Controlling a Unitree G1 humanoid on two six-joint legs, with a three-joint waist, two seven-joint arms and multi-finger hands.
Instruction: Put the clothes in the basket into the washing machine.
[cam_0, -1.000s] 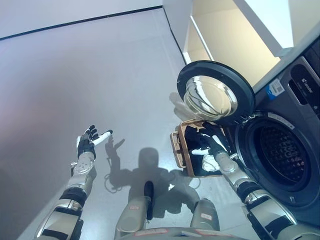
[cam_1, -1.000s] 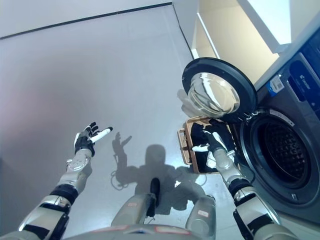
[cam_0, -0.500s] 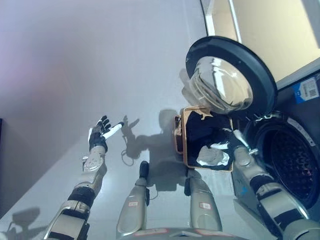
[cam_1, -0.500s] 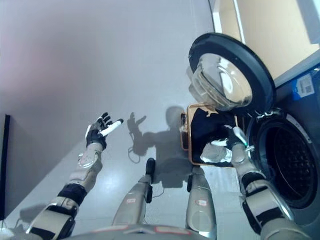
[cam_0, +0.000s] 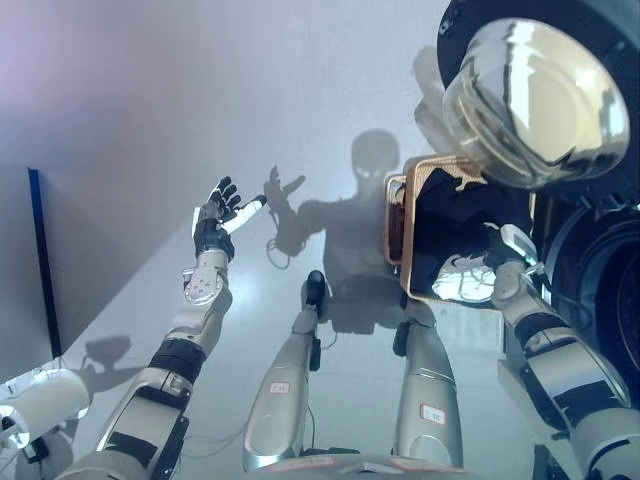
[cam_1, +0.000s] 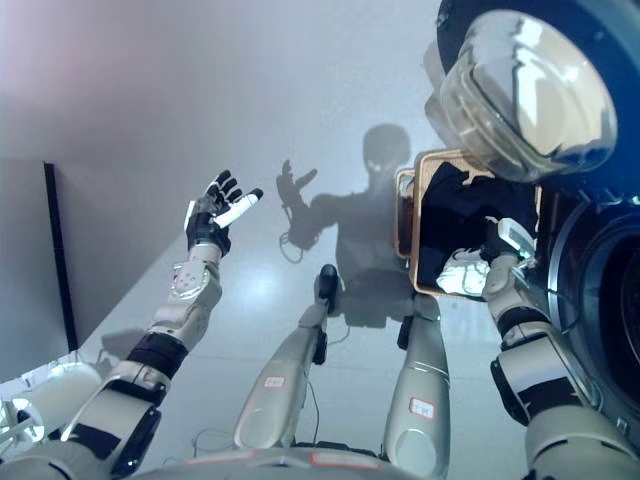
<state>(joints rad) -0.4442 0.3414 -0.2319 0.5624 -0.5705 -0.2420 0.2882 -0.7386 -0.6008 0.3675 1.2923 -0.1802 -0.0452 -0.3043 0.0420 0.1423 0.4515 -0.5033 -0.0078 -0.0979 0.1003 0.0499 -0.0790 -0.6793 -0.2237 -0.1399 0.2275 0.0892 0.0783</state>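
The tan-rimmed basket (cam_0: 404, 246) stands on the floor below the washing machine's open round door (cam_0: 530, 90). Inside it lie dark clothes (cam_0: 458, 212) and a white garment (cam_0: 462, 280). My right hand (cam_0: 506, 252) is inside the basket at its washer-side edge, on the clothes just above the white garment; it is open and not holding them. The dark drum opening (cam_1: 612, 300) shows at the far right. My left hand (cam_0: 222, 212) is raised over the bare floor far to the left, open with fingers spread and holding nothing.
The door's glass bowl (cam_1: 525, 95) hangs above the basket's far end. A black strip (cam_0: 38, 260) runs along a low wall at the left. A white rounded object (cam_0: 35, 398) lies at the lower left. Grey floor spreads between the left hand and the basket.
The camera has swung, shifting the whole picture. My right hand has moved across the basket toward the washer side. The left hand stays raised and open.
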